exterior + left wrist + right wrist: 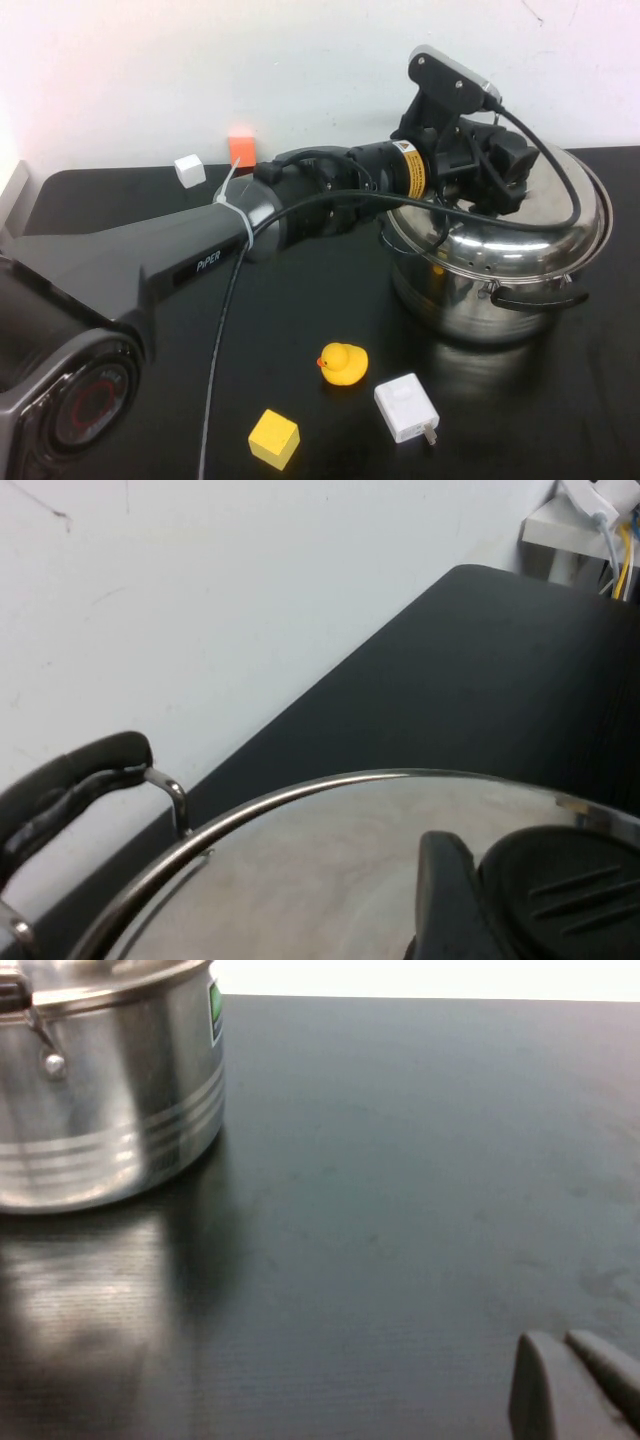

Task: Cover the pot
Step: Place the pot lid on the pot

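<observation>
The left arm stretches from near left across the worktop [300, 330], its left gripper [490, 165] holding the lid [540, 225] by the knob [560, 890], tilted on the pot [470, 295] at right. The right gripper [575, 1385] hovers above the worktop beside the pot, fingers together.

Table [420, 1160] beside pot [110, 1110] open

The black counter [330, 300] carries the steel pot [470, 300] toward its right side. Near the front edge lie a rubber duck [343, 364], a yellow block [274, 438] and a white charger [406, 407]; a white cube [189, 169] and an orange block [241, 148] sit along the back edge.
</observation>
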Robot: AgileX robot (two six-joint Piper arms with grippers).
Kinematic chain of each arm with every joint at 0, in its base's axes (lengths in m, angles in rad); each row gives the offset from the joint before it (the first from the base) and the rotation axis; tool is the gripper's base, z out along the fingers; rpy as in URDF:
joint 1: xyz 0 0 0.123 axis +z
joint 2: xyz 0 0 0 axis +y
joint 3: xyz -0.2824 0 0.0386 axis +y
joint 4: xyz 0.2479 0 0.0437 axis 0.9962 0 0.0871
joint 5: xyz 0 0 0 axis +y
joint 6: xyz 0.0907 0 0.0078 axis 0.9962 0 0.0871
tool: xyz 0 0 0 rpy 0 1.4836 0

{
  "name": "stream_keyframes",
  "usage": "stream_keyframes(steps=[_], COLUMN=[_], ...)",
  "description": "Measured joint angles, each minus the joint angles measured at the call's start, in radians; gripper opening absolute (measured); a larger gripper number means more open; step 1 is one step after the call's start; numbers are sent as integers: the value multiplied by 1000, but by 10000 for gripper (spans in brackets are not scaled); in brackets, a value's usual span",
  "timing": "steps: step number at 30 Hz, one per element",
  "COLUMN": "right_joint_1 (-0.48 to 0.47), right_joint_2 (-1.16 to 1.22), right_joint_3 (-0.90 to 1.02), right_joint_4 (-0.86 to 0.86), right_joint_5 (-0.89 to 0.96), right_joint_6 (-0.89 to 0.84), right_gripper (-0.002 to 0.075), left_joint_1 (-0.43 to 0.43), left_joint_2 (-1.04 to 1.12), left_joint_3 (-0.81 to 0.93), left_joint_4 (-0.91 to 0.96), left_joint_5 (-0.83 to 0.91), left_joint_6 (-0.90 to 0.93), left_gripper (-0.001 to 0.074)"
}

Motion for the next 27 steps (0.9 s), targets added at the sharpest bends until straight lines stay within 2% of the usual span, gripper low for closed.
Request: stream_keyframes(steps=[8,19,27], right_joint_1=[0,0,0], right_joint_2=[0,0,0], right_joint_3=[0,0,0], right_joint_4=[0,0,0], right_joint_5=[0,0,0], right_joint_6=[0,0,0], right_gripper=[-2,-2,-2], left_joint_1=[0,-2,-2], left_joint_2=[6,19,37], left_joint_3=[-1,0,0], left_joint_4=[-16,-164,-190], left_joint_5=[-28,-109,-115], left_joint_6=[130,194,209], left_gripper=[326,326,326])
